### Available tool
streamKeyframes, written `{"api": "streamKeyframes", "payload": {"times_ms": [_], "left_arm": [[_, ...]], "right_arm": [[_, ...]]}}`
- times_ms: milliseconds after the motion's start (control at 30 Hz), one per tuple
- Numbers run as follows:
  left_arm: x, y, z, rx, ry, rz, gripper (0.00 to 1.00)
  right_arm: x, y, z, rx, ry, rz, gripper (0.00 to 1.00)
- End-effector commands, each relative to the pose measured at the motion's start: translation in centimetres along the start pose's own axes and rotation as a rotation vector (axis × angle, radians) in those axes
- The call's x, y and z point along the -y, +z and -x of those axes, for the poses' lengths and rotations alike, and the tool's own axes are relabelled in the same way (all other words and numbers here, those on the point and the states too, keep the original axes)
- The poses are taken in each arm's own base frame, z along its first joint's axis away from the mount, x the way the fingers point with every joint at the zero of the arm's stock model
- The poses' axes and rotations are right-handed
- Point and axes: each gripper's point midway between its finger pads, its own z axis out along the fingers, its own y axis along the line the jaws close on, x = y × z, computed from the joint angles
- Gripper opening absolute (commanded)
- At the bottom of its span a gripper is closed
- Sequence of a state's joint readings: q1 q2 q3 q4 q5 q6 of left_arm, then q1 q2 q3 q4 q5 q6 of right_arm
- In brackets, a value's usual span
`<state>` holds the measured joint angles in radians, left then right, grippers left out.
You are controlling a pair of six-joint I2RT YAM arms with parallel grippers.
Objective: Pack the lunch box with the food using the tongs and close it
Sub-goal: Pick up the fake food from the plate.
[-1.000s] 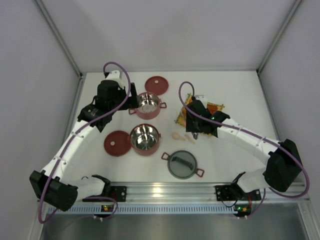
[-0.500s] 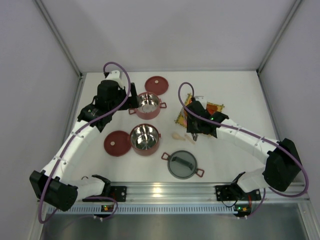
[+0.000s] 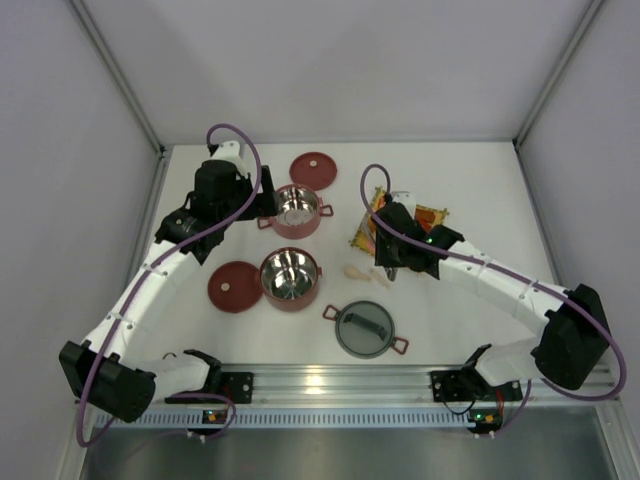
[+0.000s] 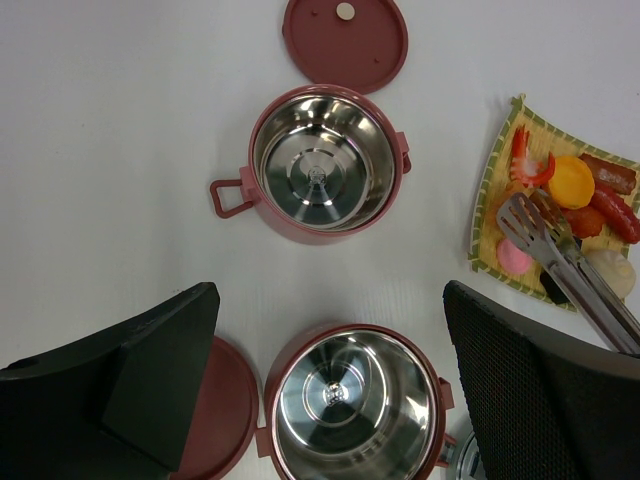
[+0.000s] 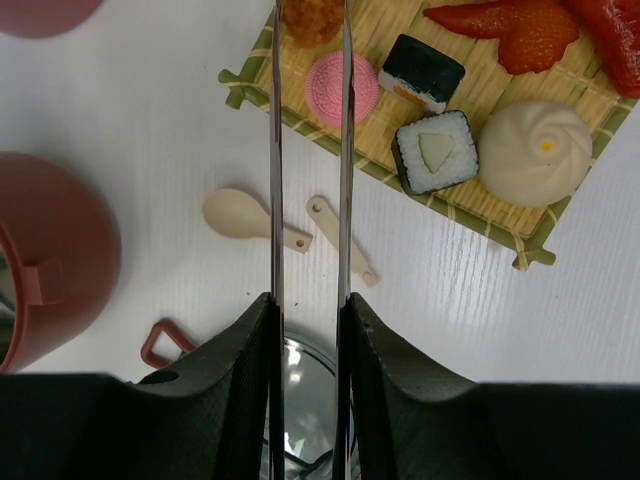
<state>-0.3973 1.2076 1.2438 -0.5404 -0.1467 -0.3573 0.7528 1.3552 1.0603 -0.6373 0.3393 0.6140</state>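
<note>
Moved: right hand [image 5: 308, 315] squeezes tongs [image 5: 275, 160] narrower than before, grasping them.
Hidden: tongs' tips cut off over mat [image 5: 500, 215].
Mat: carries food [image 5: 435, 150], right.
Lunch box [image 4: 262, 205]: two open bowls, bare steel, left.
Left hand [image 4: 340, 340]: released.

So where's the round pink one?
In the right wrist view, the pink piece lies on the woven mat, beneath the tongs, left of a sushi roll.

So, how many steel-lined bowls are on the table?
2. The far bowl stands beside the far red lid; the near bowl beside the near red lid. None seems hidden.
</note>
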Motion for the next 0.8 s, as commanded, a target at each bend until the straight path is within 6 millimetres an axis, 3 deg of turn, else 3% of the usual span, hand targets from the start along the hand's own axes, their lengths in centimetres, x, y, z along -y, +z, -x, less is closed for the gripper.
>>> {"api": "streamKeyframes", "payload": {"times_ms": [0,767], "left_arm": [[0.4,-0.2,1.1,0.033,-0.002,-0.006,0.99],[0.3,-0.2,1.3,0.037,-0.006,0.0,0.99]], "right_arm": [[-1.3,-2.4,2.5,0.093,0.019,0.052,0.14],[-1.6,-4.6,3.2,0.126,0.0,0.093,0.12]]}}
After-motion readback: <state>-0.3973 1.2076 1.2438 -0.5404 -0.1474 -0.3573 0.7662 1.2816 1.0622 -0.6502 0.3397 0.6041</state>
